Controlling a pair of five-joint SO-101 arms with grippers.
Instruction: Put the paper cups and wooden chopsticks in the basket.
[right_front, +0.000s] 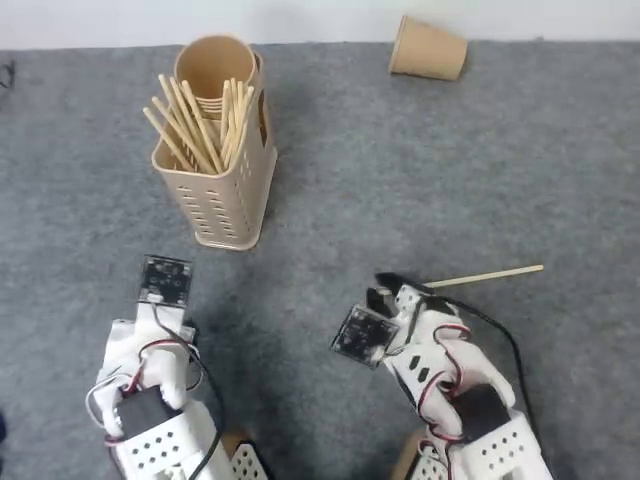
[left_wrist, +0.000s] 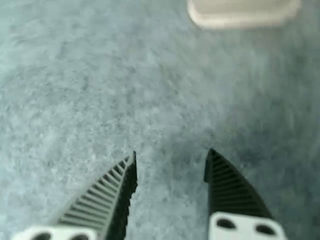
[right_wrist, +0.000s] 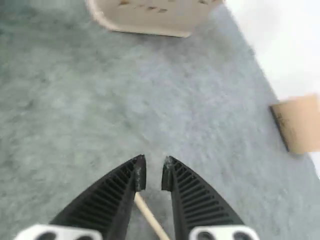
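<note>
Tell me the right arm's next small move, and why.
Probably open and lower a little. The right gripper looks part shut and empty above the wooden chopstick, which lies on the mat, so the fingers need to open and get lower to grip it.

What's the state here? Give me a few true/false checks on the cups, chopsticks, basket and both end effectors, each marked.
1. The basket holds a bundle of chopsticks and stacked cups. True.
2. The loose paper cup stands upright. False: it lies on its side near the far edge of the grey mat.
3. The right end effector is shut on a single chopstick. False: it is part shut and empty above the mat.
4. The left end effector grips a cup. False: it is open and empty above the mat.
</note>
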